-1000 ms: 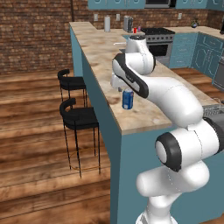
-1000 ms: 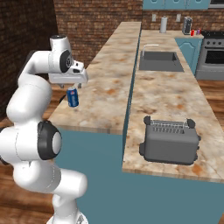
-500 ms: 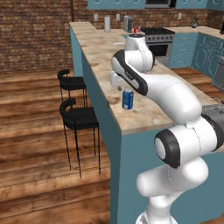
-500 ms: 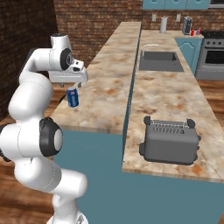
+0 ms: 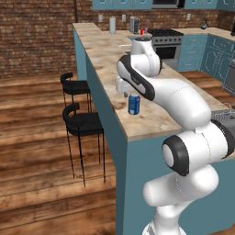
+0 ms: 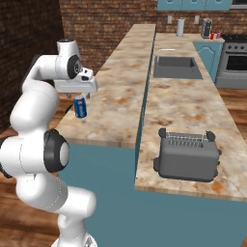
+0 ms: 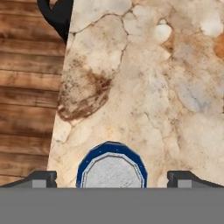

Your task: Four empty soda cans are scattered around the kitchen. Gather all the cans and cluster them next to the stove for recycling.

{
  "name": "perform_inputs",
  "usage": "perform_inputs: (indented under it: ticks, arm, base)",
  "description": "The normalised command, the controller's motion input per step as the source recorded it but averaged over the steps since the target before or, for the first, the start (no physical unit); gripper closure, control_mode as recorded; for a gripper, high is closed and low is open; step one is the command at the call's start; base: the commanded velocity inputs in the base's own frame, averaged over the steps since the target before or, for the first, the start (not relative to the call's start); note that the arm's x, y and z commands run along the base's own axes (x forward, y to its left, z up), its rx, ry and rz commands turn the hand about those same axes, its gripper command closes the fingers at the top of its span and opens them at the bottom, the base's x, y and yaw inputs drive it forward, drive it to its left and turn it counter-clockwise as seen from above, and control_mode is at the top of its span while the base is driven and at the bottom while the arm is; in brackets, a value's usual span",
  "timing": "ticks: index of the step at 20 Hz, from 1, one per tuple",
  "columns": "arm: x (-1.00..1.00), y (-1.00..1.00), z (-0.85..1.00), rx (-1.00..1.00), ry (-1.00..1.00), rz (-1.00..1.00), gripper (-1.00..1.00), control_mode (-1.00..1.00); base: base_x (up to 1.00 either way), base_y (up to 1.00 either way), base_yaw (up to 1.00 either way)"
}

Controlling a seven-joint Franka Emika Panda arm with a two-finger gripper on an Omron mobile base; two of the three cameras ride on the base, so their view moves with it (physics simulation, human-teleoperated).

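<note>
Left base view: the blue can point(image 5: 134, 104) stands upright near the counter point(image 5: 108, 50) edge, directly below the gripper point(image 5: 125, 93).
Right base view: the gripper point(image 6: 77, 95) hovers just above the can point(image 6: 80, 107), not touching.
Hand view: the can's point(image 7: 112, 166) top sits centred between the wide-spread fingertips point(image 7: 40, 178), which hold nothing; a straight descent along its vertical axis looks right

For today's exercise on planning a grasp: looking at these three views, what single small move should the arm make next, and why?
Probably lower the hand straight down around the small blue soda can. In the hand view the can's grey top sits centred between the two open, wide-set fingertips, and the base views show the hand just above the upright can on the marbled stone counter, so no sideways correction looks needed.
</note>
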Motion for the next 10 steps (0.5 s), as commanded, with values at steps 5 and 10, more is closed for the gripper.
perform_inputs:
  ticks: [5, 10]
  arm:
    - [0.00, 0.00, -0.08, 0.00, 0.04, 0.00, -1.00, -1.00]
    - [0.00, 0.00, -0.04, 0.00, 0.04, 0.00, -1.00, -1.00]
  base:
    - [0.00, 0.00, 0.00]
    - [0.00, 0.00, 0.00]
